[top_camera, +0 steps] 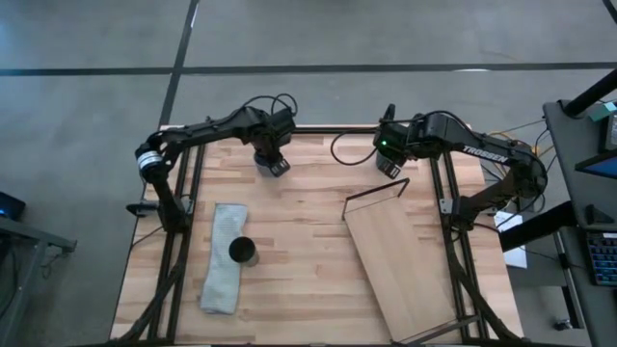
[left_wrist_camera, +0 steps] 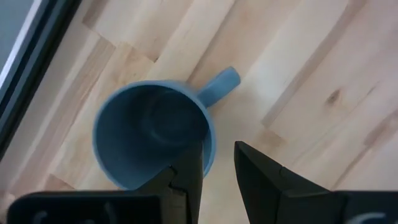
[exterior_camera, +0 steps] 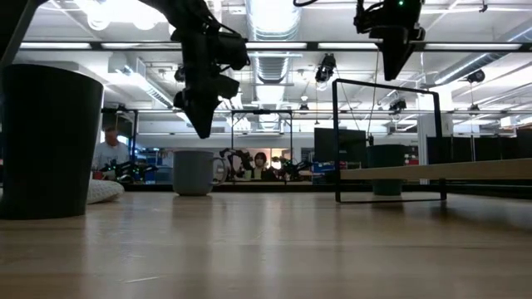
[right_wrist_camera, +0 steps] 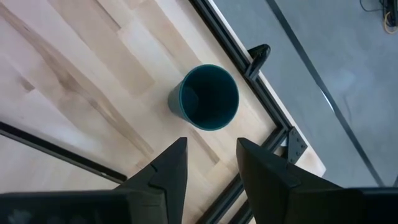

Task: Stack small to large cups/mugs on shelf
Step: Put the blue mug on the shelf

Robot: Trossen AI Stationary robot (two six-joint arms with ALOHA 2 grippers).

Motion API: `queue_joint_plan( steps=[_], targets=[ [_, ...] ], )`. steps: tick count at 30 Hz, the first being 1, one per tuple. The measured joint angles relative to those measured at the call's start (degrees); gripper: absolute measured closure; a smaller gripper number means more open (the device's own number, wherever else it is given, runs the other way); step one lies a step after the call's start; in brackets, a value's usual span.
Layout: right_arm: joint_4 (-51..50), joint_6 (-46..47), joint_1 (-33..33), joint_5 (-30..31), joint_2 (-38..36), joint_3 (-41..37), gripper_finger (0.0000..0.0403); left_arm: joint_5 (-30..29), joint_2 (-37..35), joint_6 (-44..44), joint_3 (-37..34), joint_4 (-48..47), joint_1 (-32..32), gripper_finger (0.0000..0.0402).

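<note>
Stacking has not begun, judging by how things lie: the shelf (top_camera: 400, 265) sits bare on the desk (top_camera: 299, 251) at the right side, its wire frame (top_camera: 378, 196) at the far end, no cup on it. Black cup (top_camera: 242, 252) stands beside the grey cloth (top_camera: 224, 255) at the left front, well apart from the shelf. Blue-grey mug (left_wrist_camera: 154, 140) stands upright on the desk at the far edge, left gripper (left_wrist_camera: 217, 171) hovering above its rim, jaws released, narrow gap, holding nothing. Teal cup (right_wrist_camera: 208, 98) stands near the far right corner by the desk frame, right gripper (right_wrist_camera: 211, 165) above it, jaws released and empty. All three cups left to move and nest; none grasped yet.
</note>
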Motion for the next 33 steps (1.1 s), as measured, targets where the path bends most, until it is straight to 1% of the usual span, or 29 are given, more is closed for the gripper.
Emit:
queue_joint_plan(
  steps=[3, 9, 27, 30, 33],
  targets=[
    [0.3, 0.0, 0.0, 0.0, 0.0, 0.0, 0.0269, 1.9, 0.3, 2.0, -0.6, 0.1, 0.0, 0.0324],
    [0.7, 0.0, 0.0, 0.0, 0.0, 0.0, 0.0271, -0.3, 0.4, 1.9, -2.7, 0.1, 0.0, 0.0324],
    [0.9, 0.4, 0.0, 0.0, 0.0, 0.0, 0.0271, -1.0, 4.7, 1.8, -3.1, 1.8, 0.1, 0.0325],
    [0.9, 0.5, 0.0, 0.0, 0.0, 0.0, 0.0273, -1.0, 5.6, 1.8, -3.1, 1.6, 0.1, 0.0342],
    [0.9, 0.5, 0.0, 0.0, 0.0, 0.0, 0.0275, -1.0, 5.6, 1.8, -3.1, 1.6, 0.0, 0.0383]
  ],
)
